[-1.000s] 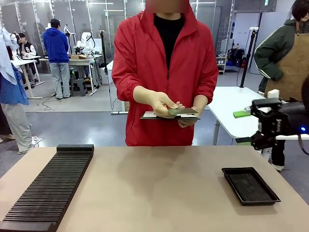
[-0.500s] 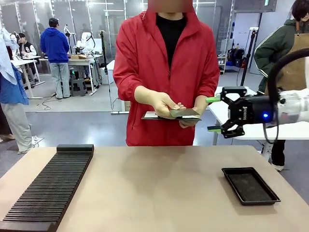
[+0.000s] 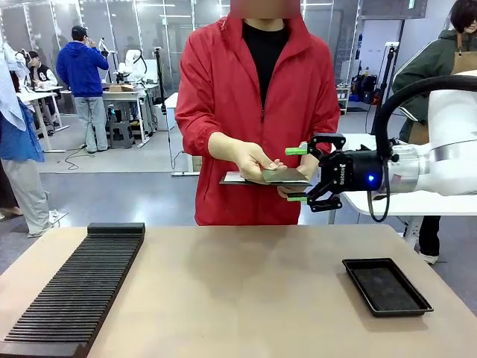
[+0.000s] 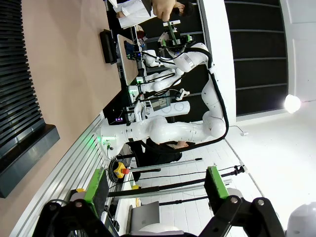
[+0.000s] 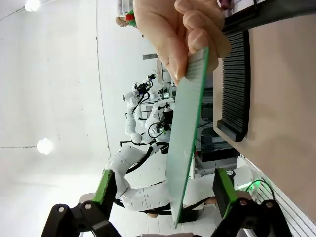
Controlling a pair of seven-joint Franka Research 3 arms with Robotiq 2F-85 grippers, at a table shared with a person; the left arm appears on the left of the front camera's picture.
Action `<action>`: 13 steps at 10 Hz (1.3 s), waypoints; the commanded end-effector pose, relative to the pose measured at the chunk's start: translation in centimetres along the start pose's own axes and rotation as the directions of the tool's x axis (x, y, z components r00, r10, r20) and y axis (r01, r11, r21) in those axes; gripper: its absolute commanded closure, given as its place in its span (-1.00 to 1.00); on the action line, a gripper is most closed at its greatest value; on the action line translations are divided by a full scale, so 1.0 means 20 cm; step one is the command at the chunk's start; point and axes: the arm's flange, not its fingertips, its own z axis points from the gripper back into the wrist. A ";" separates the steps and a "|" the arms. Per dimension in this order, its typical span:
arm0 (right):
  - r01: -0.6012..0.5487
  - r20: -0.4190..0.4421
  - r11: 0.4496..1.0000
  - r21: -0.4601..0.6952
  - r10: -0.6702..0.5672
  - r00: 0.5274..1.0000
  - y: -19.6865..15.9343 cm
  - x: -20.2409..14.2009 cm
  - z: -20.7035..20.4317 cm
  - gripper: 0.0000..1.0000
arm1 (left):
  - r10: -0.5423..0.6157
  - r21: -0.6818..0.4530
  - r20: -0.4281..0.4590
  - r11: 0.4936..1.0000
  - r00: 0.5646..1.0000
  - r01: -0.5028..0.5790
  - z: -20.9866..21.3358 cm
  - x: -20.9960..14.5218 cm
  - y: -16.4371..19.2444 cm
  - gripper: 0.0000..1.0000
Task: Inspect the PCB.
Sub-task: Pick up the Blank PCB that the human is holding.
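- Location of PCB [image 3: 283, 175]: it lies flat over a dark clipboard [image 3: 232, 179], pinched by the person's hand [image 3: 250, 158] at the far side of the desk [image 3: 238, 298], well above its surface.
- Right jaws: spread wide, one green pad above and one below the board's end nearest the arm, gripping nothing. In the right wrist view the PCB [image 5: 187, 138] stands edge-on and runs down into the gap between the pads, apparently touching neither.
- Left jaws: wide and empty, well apart from the board.
- Step in hand, as judged: receiving the board from the person for inspection.
- Recommended practice: close on the bare end, well clear of the person's fingers [image 5: 197, 42]. Set the pads square on both faces with the board centred in the gap, and pinch lightly, since a thin board may flex or twist. The person should let go only once the grip is sound.
- Markings: white lettering on the black housing of the right jaws is too small to read, and no print is legible on the board.
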 end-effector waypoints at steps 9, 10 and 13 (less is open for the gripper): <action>0.058 -0.029 0.997 0.060 -0.056 0.998 -0.05 0.06 -0.03 0.97 | 0.004 0.005 0.000 1.000 1.000 -0.004 0.01 0.02 -0.01 -1.00; 0.056 -0.029 0.996 0.066 -0.054 0.998 -0.05 0.07 -0.03 1.00 | 0.004 0.005 0.000 1.000 1.000 -0.004 0.01 0.02 -0.01 -1.00; 0.053 -0.028 0.996 0.078 -0.051 0.998 -0.04 0.07 -0.01 1.00 | 0.004 0.005 0.000 1.000 1.000 -0.004 0.01 0.02 -0.01 -1.00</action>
